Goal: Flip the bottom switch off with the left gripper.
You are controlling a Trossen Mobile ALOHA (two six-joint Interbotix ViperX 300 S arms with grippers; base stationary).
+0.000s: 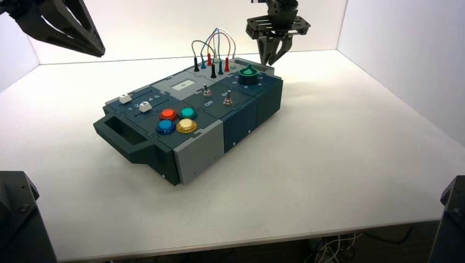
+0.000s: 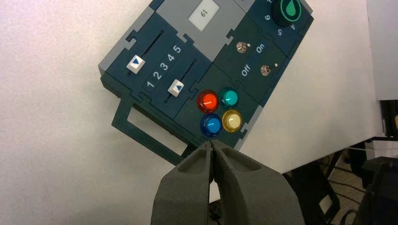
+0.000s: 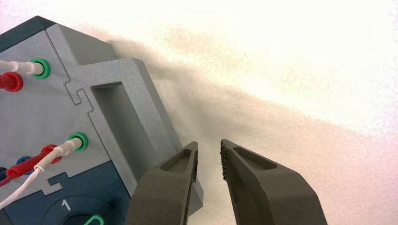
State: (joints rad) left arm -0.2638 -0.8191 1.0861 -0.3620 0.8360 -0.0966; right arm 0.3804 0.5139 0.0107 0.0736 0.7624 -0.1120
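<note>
The dark box (image 1: 241, 123) stands turned on the white table. Its two small toggle switches sit side by side with "Off" and "On" lettered between them. The bottom switch (image 2: 265, 70) (image 1: 229, 98) is the one nearer the box's right edge, and its lever leans toward the On side. My left gripper (image 1: 100, 53) (image 2: 213, 145) hangs high at the far left, well away from the box, with its broad fingertips pressed together and nothing between them. My right gripper (image 1: 272, 59) (image 3: 210, 152) is open down at the table just beyond the box's far right corner, beside the green knob (image 1: 248, 72).
Four round buttons (image 2: 219, 111), red, teal, blue and yellow, sit just in front of the switches. Two white sliders (image 2: 176, 87) lie to their left, numbered 1 to 5. Looped wires (image 1: 214, 52) stand plugged in at the back. White walls (image 1: 406, 55) close in the table.
</note>
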